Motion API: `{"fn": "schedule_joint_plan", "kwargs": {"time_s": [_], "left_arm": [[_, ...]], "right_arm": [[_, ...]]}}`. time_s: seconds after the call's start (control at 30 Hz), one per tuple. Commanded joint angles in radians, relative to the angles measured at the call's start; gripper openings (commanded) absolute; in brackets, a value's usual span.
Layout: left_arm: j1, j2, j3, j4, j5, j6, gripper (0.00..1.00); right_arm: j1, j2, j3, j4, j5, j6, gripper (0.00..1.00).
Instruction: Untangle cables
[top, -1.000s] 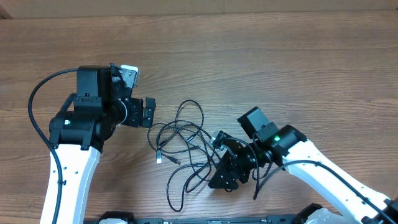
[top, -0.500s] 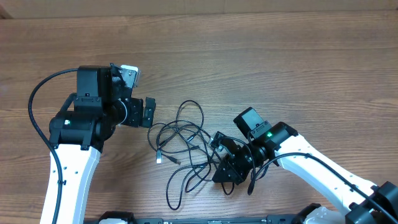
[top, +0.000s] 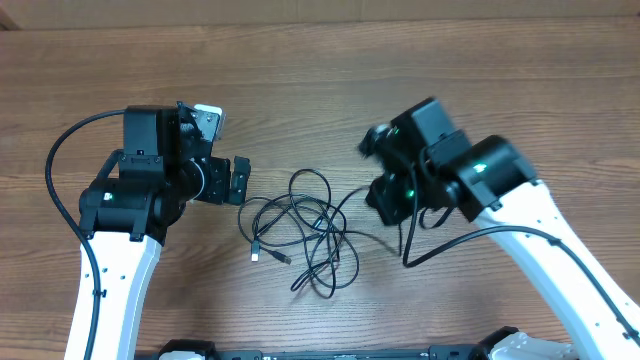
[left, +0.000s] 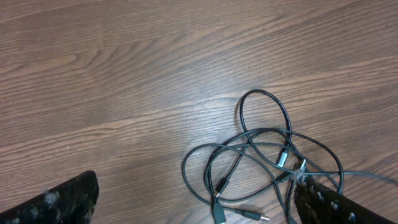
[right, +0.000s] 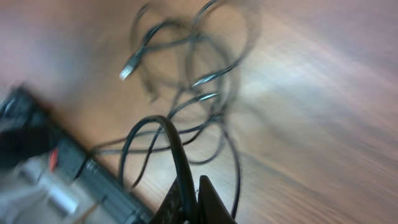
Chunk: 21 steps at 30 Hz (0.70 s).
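**Position.** The cables (top: 305, 225) lay in one loose tangle on the wooden table (top: 420, 70), between the two arms.

**Tools.** The right gripper (right: 193, 199) was clamped on a loop of one of the cables, raised at the tangle's right edge. The left gripper (top: 238, 180) hovered just left of the tangle, jaws wide apart and holding nothing.

**Judgement.** The pull should go slowly rightward, away from the pile. The left gripper should pin a neighbouring loop, or the whole bundle may drag along.
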Motion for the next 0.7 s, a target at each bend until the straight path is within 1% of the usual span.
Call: {"fn": "schedule_joint_plan", "kwargs": {"time_s": [0.0,0.13,0.4,0.53,0.67], "left_arm": [[0.001,0.003,0.003,-0.002,0.014,0.019,1.0],[0.001,0.003,0.003,-0.002,0.015,0.019,1.0],[0.001,0.003,0.003,-0.002,0.015,0.019,1.0],[0.001,0.003,0.003,-0.002,0.014,0.019,0.99],[0.001,0.003,0.003,-0.002,0.015,0.019,1.0]], "right_arm": [[-0.025,-0.006,0.148,0.0,0.142,0.08,0.04],[-0.039,-0.006,0.307,0.0,0.139,0.103,0.04],[-0.051,-0.006,0.617,0.032,0.15,0.103,0.04],[-0.073,-0.008,0.73,0.082,0.2,0.103,0.04],[-0.087,-0.016,0.787,0.163,0.232,0.103,0.04]]}}
